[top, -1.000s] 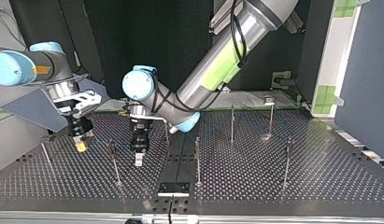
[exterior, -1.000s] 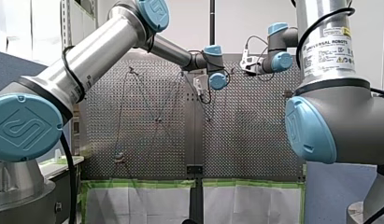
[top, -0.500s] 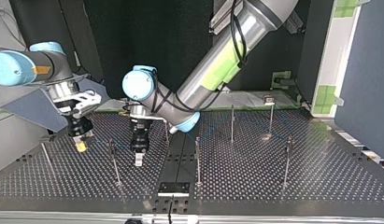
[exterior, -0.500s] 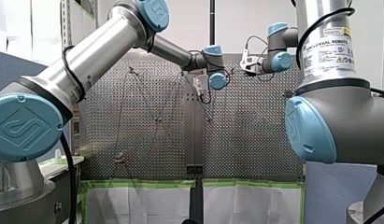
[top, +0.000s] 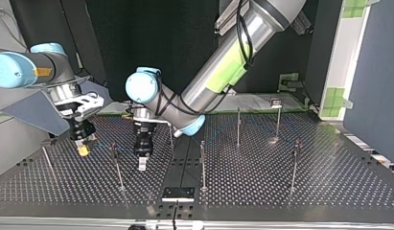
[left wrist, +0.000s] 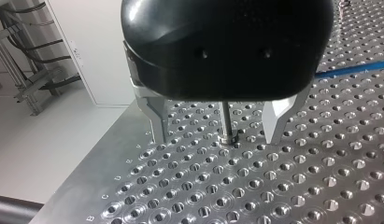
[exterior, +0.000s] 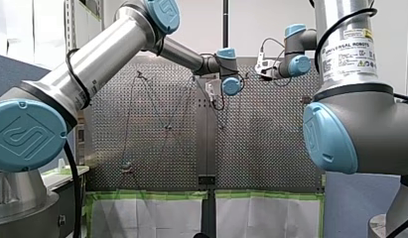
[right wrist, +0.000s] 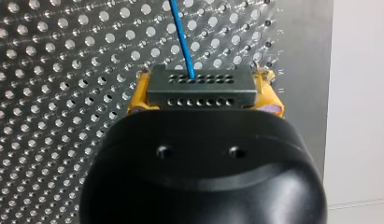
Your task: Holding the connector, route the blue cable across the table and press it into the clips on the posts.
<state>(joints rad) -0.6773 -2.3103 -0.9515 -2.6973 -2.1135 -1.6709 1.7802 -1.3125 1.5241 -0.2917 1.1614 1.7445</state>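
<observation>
Nothing has visibly moved in the last second; both arms and the cable sit where they were. At the top view's left, a thin post (top: pixel 48 163) stands near the edge of the perforated worktop (top: pixel 329 182). Just beside it my right tool (top: pixel 83 151) hangs low over the holes, its yellow pads (right wrist: pixel 137 98) clamped on the connector (right wrist: pixel 200 87). The right wrist view shows that grip plainly. The dark connector, with 2 rows of small holes, sits crosswise between the 2 pads. The blue cable (right wrist: pixel 182 37) leaves its middle and runs straight away over the worktop. Next along the top view comes a second post (top: pixel 117 165). After it is my left tool (top: pixel 142 165), pointing down near the worktop's middle seam. Its metal fingers (left wrist: pixel 160 123) are spread apart and hold nothing. In the left wrist view a slim post (left wrist: pixel 225 119) shows in the gap between them and touches neither. I cannot tell whether it stands right between the fingers or a little ahead. A stretch of the blue cable crosses the worktop beyond 1 finger. Further right in the top view more posts (top: pixel 202 163) rise, well apart from both tools. Their clips are too small to make out.
</observation>
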